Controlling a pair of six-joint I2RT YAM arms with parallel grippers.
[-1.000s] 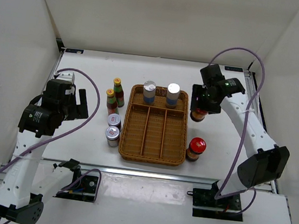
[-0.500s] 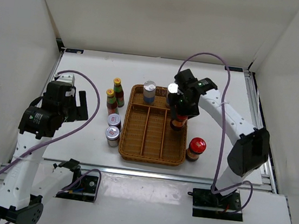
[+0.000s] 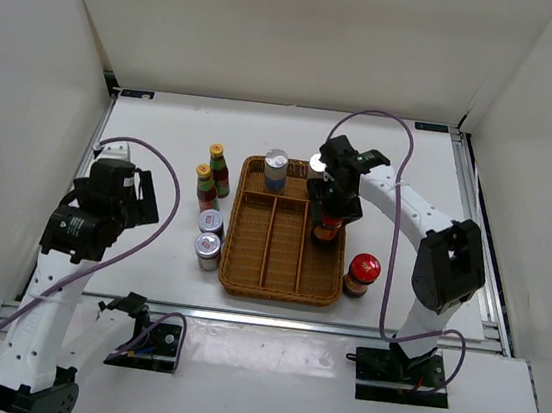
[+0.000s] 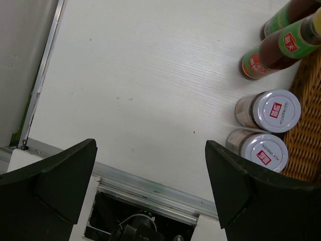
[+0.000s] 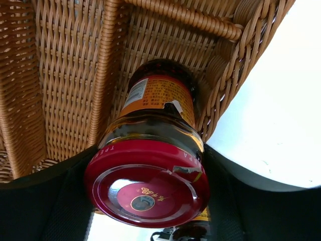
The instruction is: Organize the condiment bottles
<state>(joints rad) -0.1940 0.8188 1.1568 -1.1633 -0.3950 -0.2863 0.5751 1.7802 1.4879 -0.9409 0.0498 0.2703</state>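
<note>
- Red-capped jar (image 5: 150,125) sits between the right gripper's (image 3: 331,213) fingers, inside the wicker tray's (image 3: 278,294) right compartment, centre of the top view.
- Right gripper clamped on the jar's cap; left gripper (image 4: 150,187) spread wide, empty — lower left.

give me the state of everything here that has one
wicker tray, flat on table
left gripper, open, holding nothing
right gripper, shut on held red-capped jar
held red-capped jar, upright in tray's right compartment
other red-capped jar, upright on table right of tray
yellow-capped bottles, both upright on table left of tray
short silver-lidded jars, both upright by tray's left edge
silver-capped shakers, upright in tray's back compartment
</note>
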